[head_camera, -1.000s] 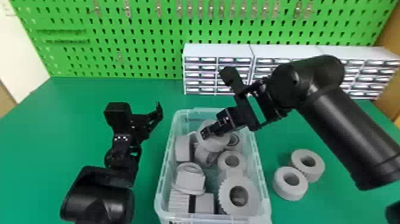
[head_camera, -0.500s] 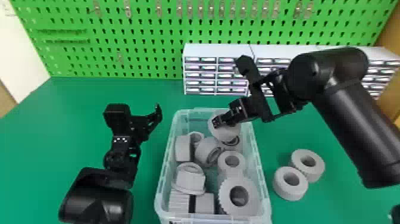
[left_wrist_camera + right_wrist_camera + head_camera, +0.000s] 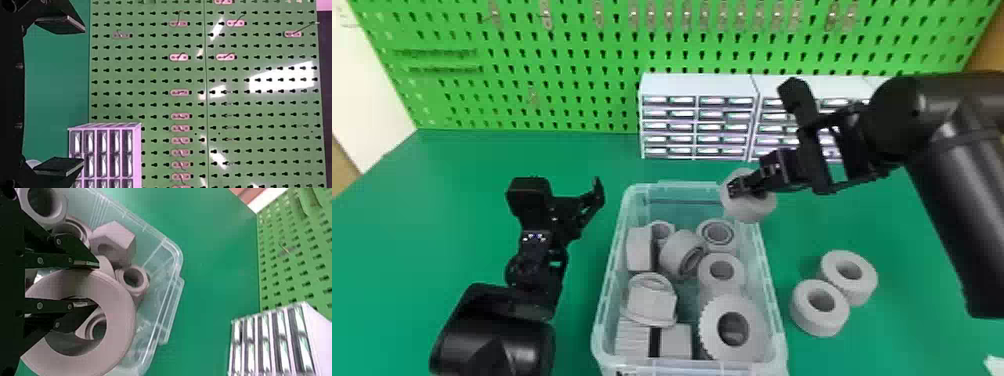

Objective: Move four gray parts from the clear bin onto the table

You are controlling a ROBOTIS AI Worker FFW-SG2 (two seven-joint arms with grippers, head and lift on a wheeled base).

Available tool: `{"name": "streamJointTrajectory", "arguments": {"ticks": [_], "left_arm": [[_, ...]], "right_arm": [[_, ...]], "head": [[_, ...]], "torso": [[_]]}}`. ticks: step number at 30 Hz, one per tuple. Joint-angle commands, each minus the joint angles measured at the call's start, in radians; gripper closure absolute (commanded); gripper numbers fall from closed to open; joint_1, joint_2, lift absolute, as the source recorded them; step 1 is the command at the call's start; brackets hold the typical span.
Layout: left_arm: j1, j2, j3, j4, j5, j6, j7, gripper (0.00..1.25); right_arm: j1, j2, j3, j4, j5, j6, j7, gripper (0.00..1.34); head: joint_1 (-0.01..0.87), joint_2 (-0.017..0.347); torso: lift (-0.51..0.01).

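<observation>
- Over the clear bin (image 3: 608,282)'s rim, the wall of a gray ring (image 3: 754,212) is clamped by the right pincer (image 3: 738,188).
- Left of the bin, the left pincer (image 3: 563,187) is spread wide.

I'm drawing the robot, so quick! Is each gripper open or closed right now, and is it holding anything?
Left gripper: open, holding nothing.
Right gripper: closed on a gray ring, one finger in its hole.
</observation>
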Motion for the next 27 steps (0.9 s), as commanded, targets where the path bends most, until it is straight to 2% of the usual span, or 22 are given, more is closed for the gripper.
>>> {"name": "streamJointTrajectory", "arguments": {"ticks": [1, 12, 27], "left_arm": [[0.001, 0.000, -0.001, 0.001, 0.000, 0.000, 0.000, 0.10], [0.004, 0.000, -0.001, 0.001, 0.002, 0.000, 0.001, 0.10], [0.005, 0.000, -0.003, 0.001, 0.003, 0.000, 0.001, 0.10]], "right_arm": [[0.021, -0.011, -0.051, -0.018, 0.024, 0.015, 0.000, 1.00], [0.063, -0.029, -0.144, -0.049, 0.094, 0.053, 0.000, 1.00], [0.136, -0.088, -0.298, -0.098, 0.166, 0.087, 0.000, 1.00]], "head": [[0.693, 0.072], [0.693, 0.072], [0.693, 0.072]], "torso": [[-0.052], [-0.052], [-0.052]]}}
